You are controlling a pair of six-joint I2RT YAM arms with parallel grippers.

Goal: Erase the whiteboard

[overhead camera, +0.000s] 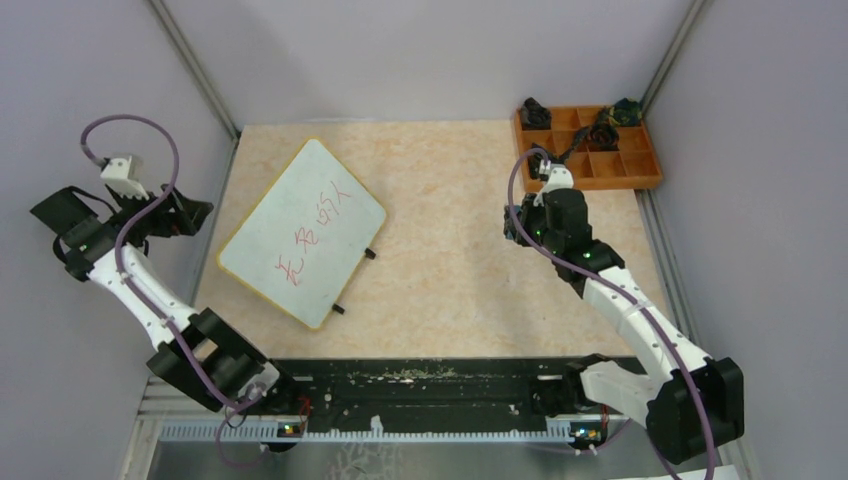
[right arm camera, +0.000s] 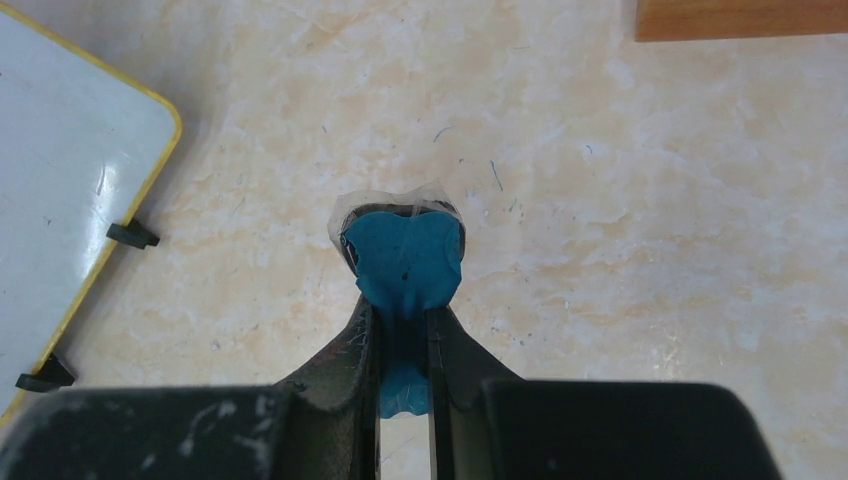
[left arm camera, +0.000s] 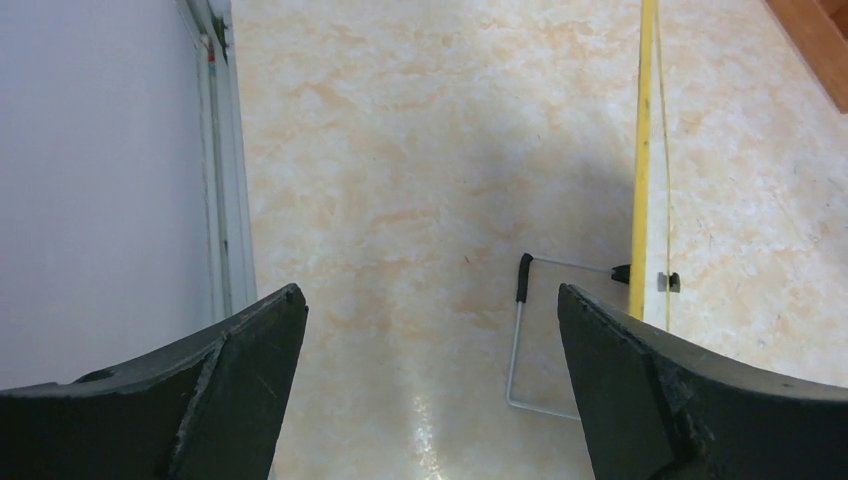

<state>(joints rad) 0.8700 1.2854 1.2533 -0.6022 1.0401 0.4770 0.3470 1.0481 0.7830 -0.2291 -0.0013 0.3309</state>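
Blue wad (right arm camera: 408, 272) pinched, R gripper (right arm camera: 402, 248) | L gripper (left arm camera: 430, 300) spread | whiteboard (overhead camera: 300, 232) writing legible

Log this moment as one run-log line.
left gripper: open, empty | right gripper: shut on blue wiper | whiteboard: red writing unerased

Orange-brown wooden compartment tray (overhead camera: 612, 183) in far right corner, small black objects (overhead camera: 535, 112) in its cells, beige marbled tabletop (overhead camera: 440, 260), plain grey walls (overhead camera: 420, 50)

white arms (overhead camera: 625, 300), purple cables (overhead camera: 128, 118), black left hand (left arm camera: 430, 292).
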